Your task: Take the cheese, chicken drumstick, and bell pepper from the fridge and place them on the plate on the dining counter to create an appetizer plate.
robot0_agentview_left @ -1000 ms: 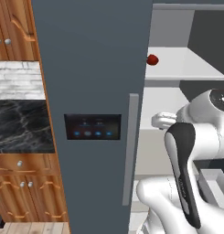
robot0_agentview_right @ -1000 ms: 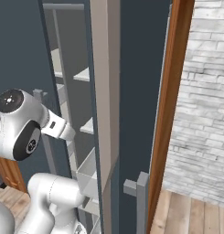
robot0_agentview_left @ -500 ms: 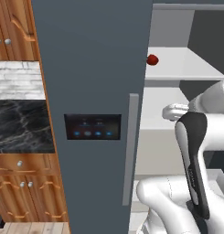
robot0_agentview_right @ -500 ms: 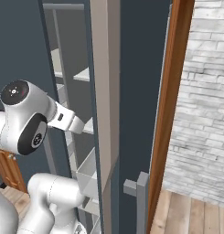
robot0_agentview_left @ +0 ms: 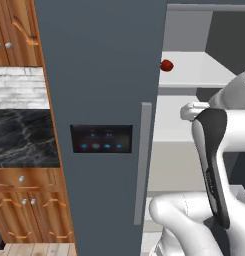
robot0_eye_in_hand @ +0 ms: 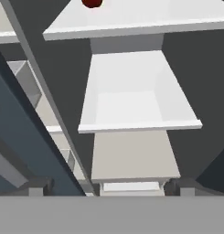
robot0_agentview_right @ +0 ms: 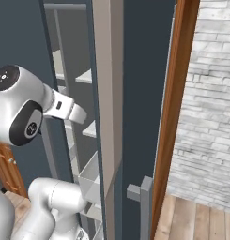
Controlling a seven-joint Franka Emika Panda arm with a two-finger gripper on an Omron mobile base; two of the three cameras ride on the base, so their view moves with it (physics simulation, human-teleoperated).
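While the right base view misses it, the bell pepper [robot0_agentview_left: 166,65] sits shelved; fingers [robot0_eye_in_hand: 109,188] wide apart, empty

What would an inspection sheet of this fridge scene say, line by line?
Surface: white fridge shelf, mostly bare.
Job's things: bell pepper at that shelf's left end; fridge open; cheese, drumstick and plate: nothing seen.
Clutter: nothing seen.
Grippers: gripper open, holding nothing, pointing at a white shelf below the pepper's shelf.
Cables: nothing seen.
Surroundings: wooden cabinets, black marble worktop, white brick wall, wooden floor.
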